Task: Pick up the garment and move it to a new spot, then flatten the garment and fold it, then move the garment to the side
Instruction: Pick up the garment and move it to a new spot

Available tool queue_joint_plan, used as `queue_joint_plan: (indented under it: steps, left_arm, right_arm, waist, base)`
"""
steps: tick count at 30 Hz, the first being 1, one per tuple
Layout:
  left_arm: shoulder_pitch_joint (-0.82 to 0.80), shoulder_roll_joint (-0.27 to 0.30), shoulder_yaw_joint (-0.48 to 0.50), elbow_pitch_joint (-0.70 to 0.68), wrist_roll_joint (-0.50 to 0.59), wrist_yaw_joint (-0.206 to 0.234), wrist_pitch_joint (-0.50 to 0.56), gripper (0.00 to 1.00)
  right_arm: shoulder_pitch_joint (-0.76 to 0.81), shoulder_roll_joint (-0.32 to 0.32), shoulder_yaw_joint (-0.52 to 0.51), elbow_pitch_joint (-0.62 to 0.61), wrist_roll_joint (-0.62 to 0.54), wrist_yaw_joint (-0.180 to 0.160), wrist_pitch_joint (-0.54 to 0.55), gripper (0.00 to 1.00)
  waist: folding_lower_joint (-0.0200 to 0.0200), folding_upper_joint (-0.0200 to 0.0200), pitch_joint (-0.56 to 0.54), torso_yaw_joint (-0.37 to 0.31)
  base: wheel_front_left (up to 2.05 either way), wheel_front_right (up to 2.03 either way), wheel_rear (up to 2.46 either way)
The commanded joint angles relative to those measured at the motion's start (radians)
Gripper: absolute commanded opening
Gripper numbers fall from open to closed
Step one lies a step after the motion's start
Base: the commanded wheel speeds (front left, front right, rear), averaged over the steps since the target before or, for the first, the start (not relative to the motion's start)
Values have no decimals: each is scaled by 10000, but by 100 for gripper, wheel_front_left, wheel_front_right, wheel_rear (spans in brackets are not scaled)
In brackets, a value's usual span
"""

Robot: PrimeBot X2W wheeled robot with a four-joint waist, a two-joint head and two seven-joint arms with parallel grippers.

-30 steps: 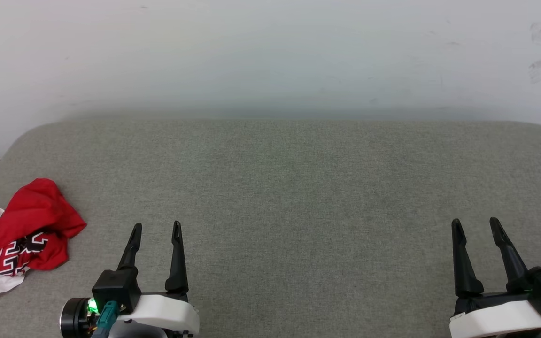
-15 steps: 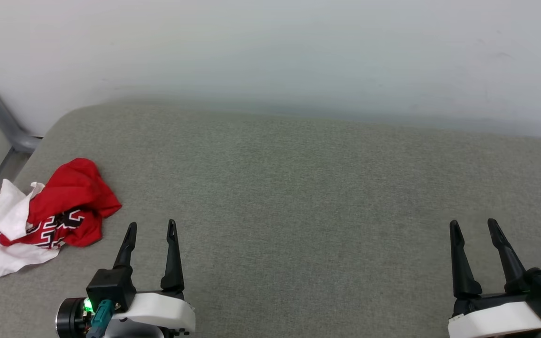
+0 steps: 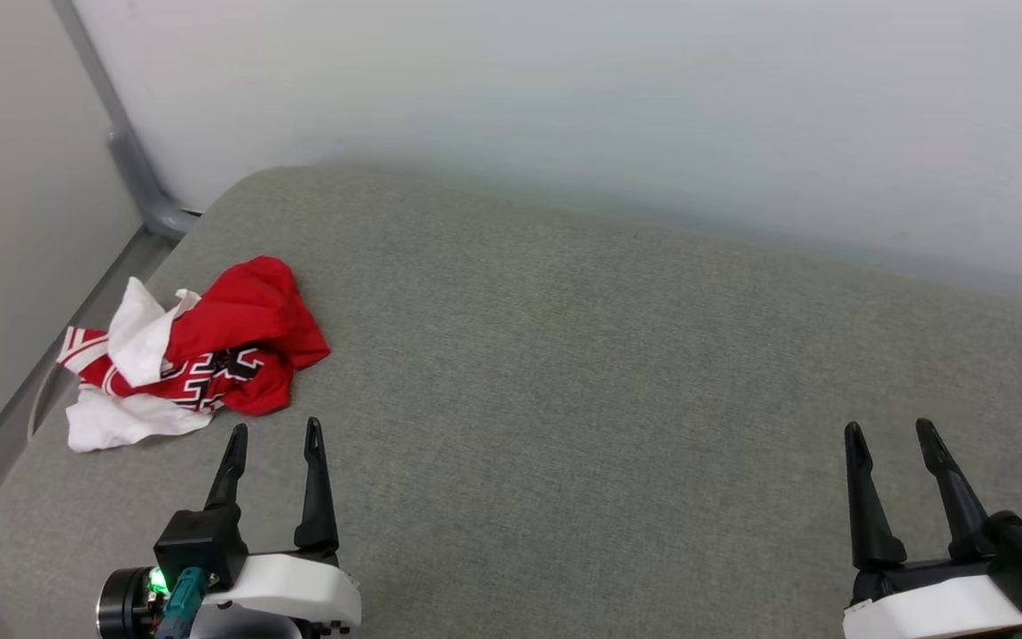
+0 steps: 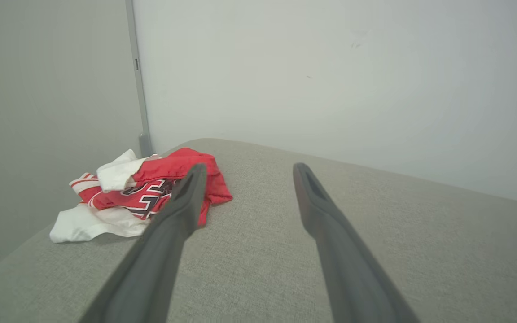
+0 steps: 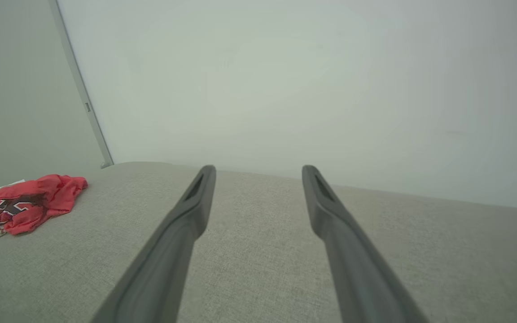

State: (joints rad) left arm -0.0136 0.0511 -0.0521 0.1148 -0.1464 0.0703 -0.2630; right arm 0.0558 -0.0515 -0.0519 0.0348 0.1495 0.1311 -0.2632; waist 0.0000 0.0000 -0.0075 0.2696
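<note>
Red shirt (image 3: 196, 364) position? (ops)

Bunched in a heap at the left end of the grey fabric table (image 3: 564, 355), close to the left edge. White sleeve cloth is spilled toward that edge; black lettering is seen only in part. (ctrl)

Claws? (ops)

Left claw (image 3: 275, 426): released, fingers spread, nothing held, set just short of the heap and slightly to its right. No contact is seen. Right claw (image 3: 888, 426): also released and empty, well apart from the shirt at the other side. Both are held well above the table at the near edge, pointed forward; judged a ready pose. (ctrl)

Step? (ops)

Pickup not yet started. Left claw is judged the natural choice, being nearest. Bare middle of the table is likely meant as the new spot, since room is needed for flattening. (ctrl)

Risk? (ops)

Only a top layer could be pinched, or cloth could be dragged off the edge. (ctrl)
</note>
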Motion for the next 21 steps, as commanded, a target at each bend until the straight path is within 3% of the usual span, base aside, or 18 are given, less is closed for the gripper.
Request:
queue_joint_plan:
  steps: [1, 14, 21]
  left_arm:
    - [-26, -11, 36, 9, 1, 1, -28, 100]
    - [45, -11, 194, 75, -140, -17, -28, 100]
    - [120, -11, 375, 98, -255, -26, -28, 100]
  right_arm:
    - [97, 24, 15, -5, 20, -7, -25, 100]
    - [123, 24, 60, -24, 78, -7, -25, 100]
    - [154, 24, 88, -10, 94, -7, -25, 100]
  waist:
    - [0, 0, -9, 286]
    - [0, 0, 51, 1676]
    - [0, 0, 48, 2087]
  base:
    - [0, 0, 0]
    - [0, 0, 0]
    - [0, 0, 0]
